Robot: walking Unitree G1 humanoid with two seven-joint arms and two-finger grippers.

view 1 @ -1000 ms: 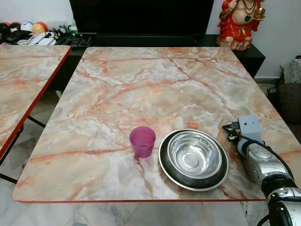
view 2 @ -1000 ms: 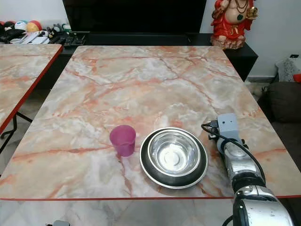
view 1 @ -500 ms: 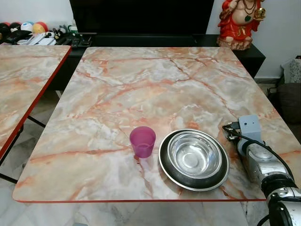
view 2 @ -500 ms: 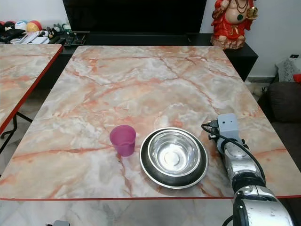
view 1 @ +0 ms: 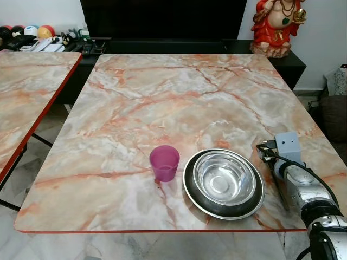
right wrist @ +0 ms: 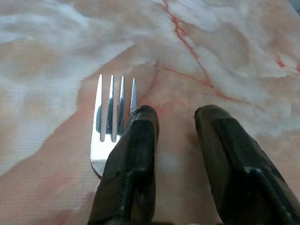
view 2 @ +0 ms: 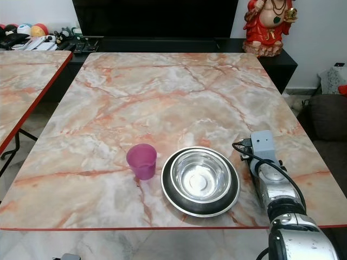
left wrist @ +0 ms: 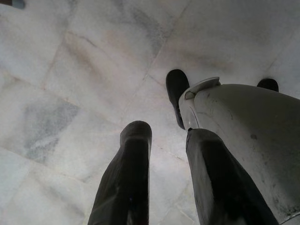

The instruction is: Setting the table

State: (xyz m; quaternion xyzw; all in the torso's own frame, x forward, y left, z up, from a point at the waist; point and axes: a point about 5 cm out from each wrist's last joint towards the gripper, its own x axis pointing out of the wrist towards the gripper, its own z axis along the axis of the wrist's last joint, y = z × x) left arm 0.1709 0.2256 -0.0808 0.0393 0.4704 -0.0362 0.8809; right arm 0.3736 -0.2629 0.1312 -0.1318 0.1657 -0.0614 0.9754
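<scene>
The right gripper (right wrist: 173,117), fingers parted and holding nothing, rests low over the marble-patterned desk (view 1: 179,97) beside a silver metal fork (right wrist: 110,126) lying flat. Left of that arm sits a round steel bowl (view 1: 224,182), then a small purple plastic cup (view 1: 164,162). The left gripper (left wrist: 164,140) hangs open over the pale tiled floor (left wrist: 70,70). No writing is legible.

Silver right arm (view 1: 303,190) — black cable, long black fingers (right wrist: 130,159).

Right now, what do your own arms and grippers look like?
The right arm is silver, rounded metal segments with a black joint ring, a black cable looping along it and a small grey-blue box at the wrist. The right gripper and left gripper each have two long, black, blunt-tipped fingers.
</scene>
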